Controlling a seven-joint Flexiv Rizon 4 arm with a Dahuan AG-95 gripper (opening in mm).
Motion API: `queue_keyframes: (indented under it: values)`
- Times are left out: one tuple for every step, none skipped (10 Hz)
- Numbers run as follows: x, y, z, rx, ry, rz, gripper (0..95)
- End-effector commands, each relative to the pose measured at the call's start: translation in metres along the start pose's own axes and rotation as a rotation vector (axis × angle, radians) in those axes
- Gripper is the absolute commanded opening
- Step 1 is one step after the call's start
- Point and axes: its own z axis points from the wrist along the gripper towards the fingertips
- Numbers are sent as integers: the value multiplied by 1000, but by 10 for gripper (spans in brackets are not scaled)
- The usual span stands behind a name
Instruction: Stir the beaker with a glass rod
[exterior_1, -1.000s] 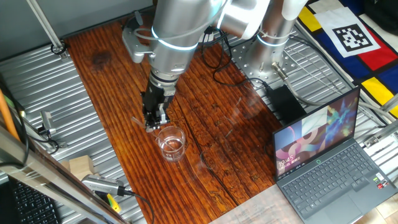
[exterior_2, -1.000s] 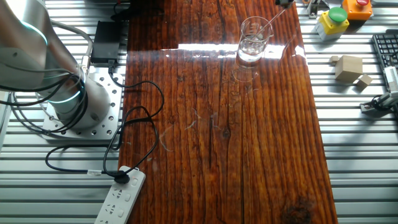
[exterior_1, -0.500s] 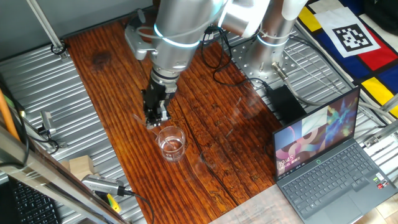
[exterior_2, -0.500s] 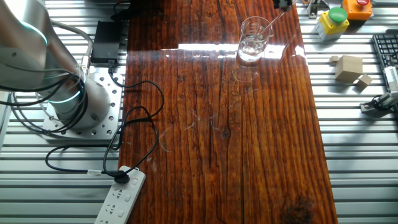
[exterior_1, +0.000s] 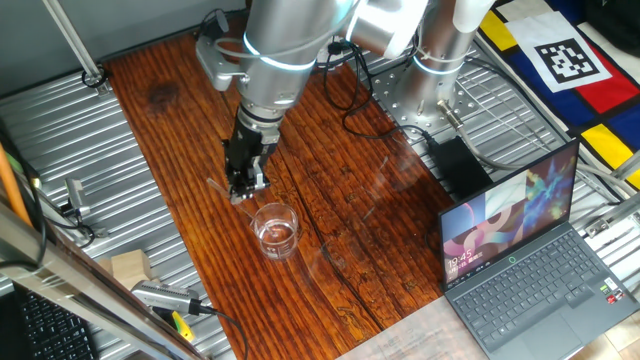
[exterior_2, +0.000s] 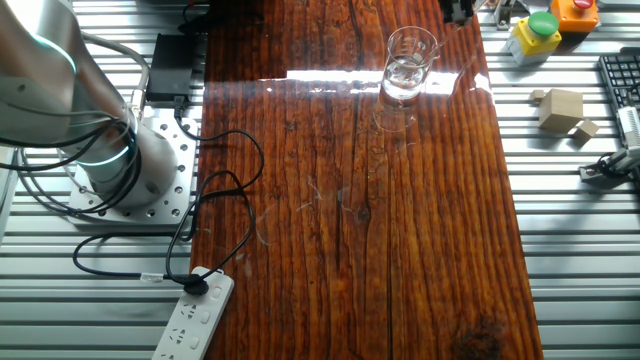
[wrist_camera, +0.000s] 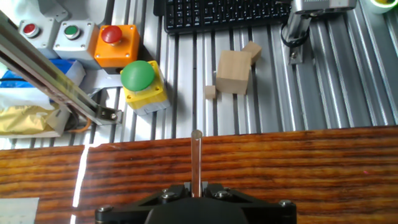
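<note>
The gripper (exterior_1: 240, 190) is closed on the glass rod (wrist_camera: 196, 163). In the hand view the rod comes out from between the two fingers and runs straight ahead, its rounded end over the edge of the wooden table (wrist_camera: 323, 168). The grip is near one end, so most of the rod is free to reach down into a vessel; held that way, it can be dipped without the fingers touching glass.

The beaker (exterior_1: 275, 229) stands upright on the table just beside the gripper, on the side nearer the table's front edge in one fixed view. In the other fixed view the beaker (exterior_2: 407, 65) is seen beside the gripper, which is cut off at the top of the picture. The rod's lower end is still inside the beaker now, though it is faint in the fixed views. A little liquid seems to lie at the bottom of the beaker.

Beyond the rod's tip, off the wood on the slatted metal surface, sit a green push button on a yellow box (wrist_camera: 142, 84), a red button on an orange box (wrist_camera: 114, 40), some wooden blocks (wrist_camera: 234, 71) and a keyboard (wrist_camera: 224, 12). Well away on the arm's far side are a laptop (exterior_1: 525, 255) and black cables (exterior_1: 350, 100). None of these lies between the gripper and the beaker.
</note>
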Motion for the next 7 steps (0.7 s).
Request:
queue_keyframes:
  values:
    - [-3, 4, 0, 0, 3, 8, 0]
    - [-5, 6, 0, 0, 3, 10, 0]
    - [-4, 8, 0, 1, 3, 12, 0]
    - [-3, 11, 1, 2, 3, 23, 0]
    - [-2, 14, 2, 2, 3, 32, 0]
    - [-1, 17, 3, 3, 3, 37, 0]
    - [-1, 20, 2, 4, 4, 46, 0]
